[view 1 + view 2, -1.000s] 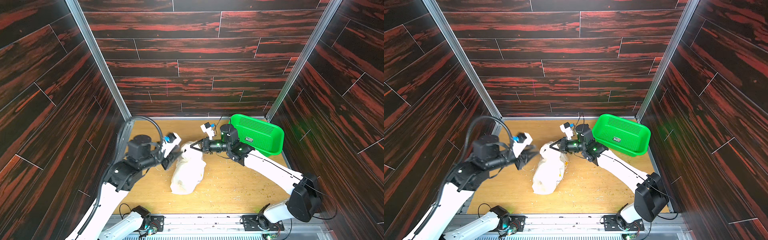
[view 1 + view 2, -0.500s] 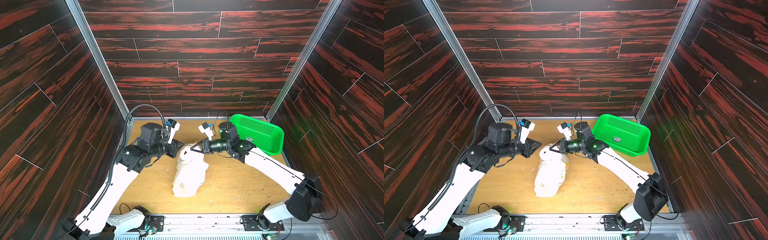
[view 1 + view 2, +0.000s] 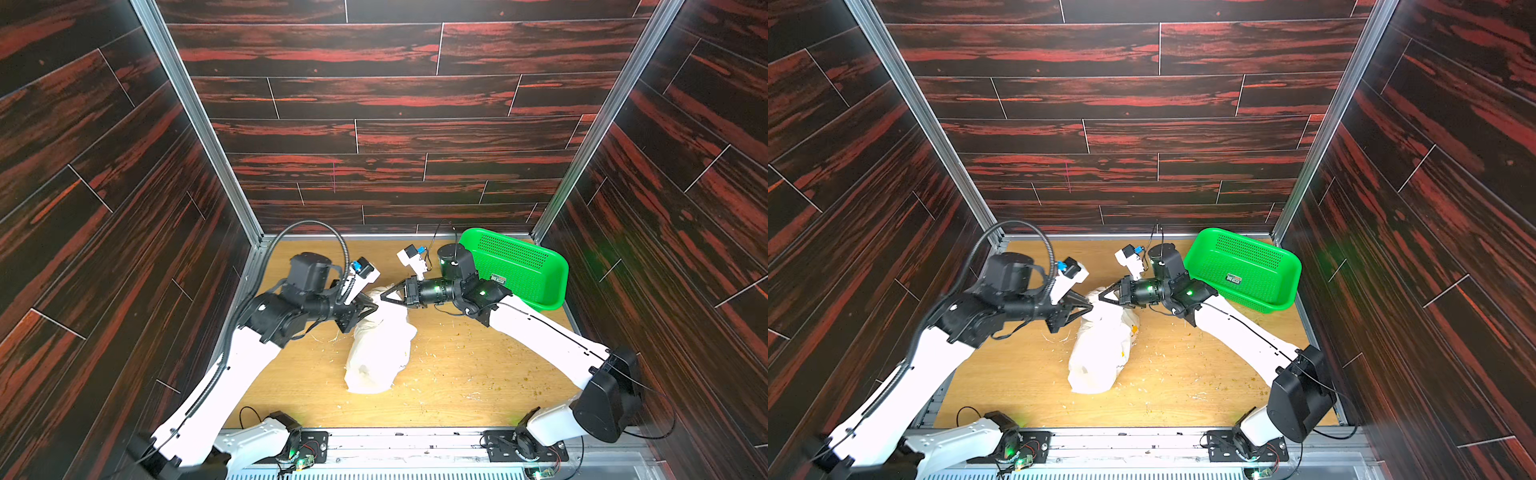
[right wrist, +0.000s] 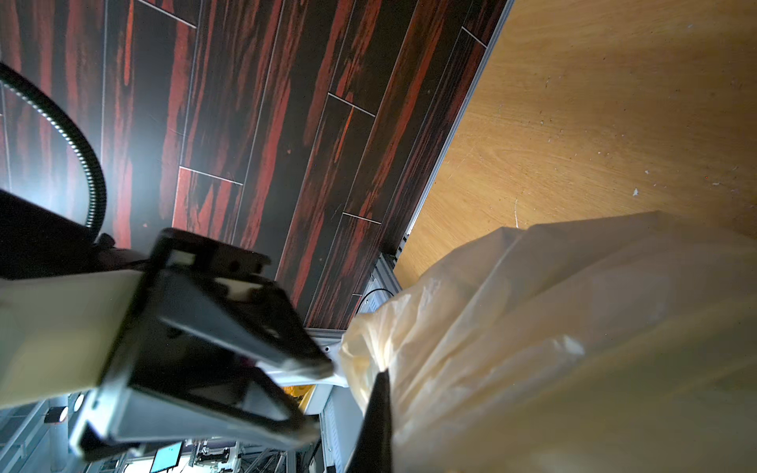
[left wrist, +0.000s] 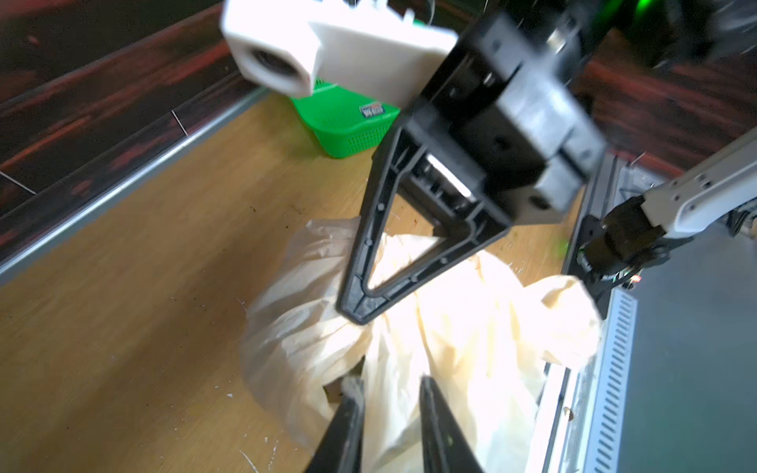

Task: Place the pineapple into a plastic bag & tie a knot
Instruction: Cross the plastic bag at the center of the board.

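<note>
One plastic bag (image 3: 380, 349) lies near the middle of the wooden surface (image 3: 457, 374). It is white, crinkled and bulging, and what is inside is hidden. Its wide end points toward the front edge and its gathered end toward the back edge. In a top view a few small yellow marks (image 3: 1133, 330) show on its side.

Two arms reach in, one from each front corner, and both meet at the bag's gathered end. The right pincer (image 3: 385, 296) is pressed together on a fold of the bag's plastic at that end; the left wrist view shows its tip (image 5: 356, 317) sunk into the bunched film. The left pincer (image 3: 368, 313) faces it, just beside it. Its two fingers (image 5: 348, 426) stand a little apart with nothing between them, just short of the bag's plastic.

One green basket (image 3: 557, 266) sits in the back right corner, apart from the bag, with one small label (image 3: 497, 277) inside. Small pale scraps (image 3: 469, 395) are scattered over the surface.
</note>
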`<state>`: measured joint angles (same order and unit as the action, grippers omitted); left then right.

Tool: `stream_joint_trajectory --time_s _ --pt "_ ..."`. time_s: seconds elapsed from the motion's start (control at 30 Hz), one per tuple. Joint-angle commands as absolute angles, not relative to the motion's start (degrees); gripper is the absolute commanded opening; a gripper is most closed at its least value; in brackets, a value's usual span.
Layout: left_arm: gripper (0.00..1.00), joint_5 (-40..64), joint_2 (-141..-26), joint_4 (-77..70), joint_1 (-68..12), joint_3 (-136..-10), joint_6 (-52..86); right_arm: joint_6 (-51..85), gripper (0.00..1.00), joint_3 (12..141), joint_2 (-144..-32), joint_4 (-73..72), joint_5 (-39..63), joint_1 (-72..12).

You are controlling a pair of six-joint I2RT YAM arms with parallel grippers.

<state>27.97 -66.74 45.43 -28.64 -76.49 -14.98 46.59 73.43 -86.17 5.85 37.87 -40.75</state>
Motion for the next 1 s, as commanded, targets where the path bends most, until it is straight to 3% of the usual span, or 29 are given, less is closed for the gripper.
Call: stream_joint_trajectory --time_s 0.0,0.23,0.53,0.77,0.97 --pt "0.30 28.59 -67.71 48.19 -29.02 -77.38 -20.44 46.92 0.07 73.80 -85.17 -1.36 38.91 -40.87" --pt "0.32 26.34 -68.97 48.16 -29.26 -76.64 -21.00 47.63 0.11 73.64 -85.17 -2.11 38.76 -40.89" --pt "0.06 27.85 -69.62 49.14 -30.56 -76.91 -23.43 49.00 0.17 73.47 -85.60 -3.16 38.78 -40.92" --pt "0.03 34.44 -67.74 46.69 -30.94 -73.93 -25.73 48.78 0.23 73.78 -86.57 -2.28 40.66 -40.90" --pt "0.03 31.75 -68.54 45.66 -30.94 -73.34 -25.75 48.79 0.18 74.12 -86.79 -1.15 42.99 -40.94"
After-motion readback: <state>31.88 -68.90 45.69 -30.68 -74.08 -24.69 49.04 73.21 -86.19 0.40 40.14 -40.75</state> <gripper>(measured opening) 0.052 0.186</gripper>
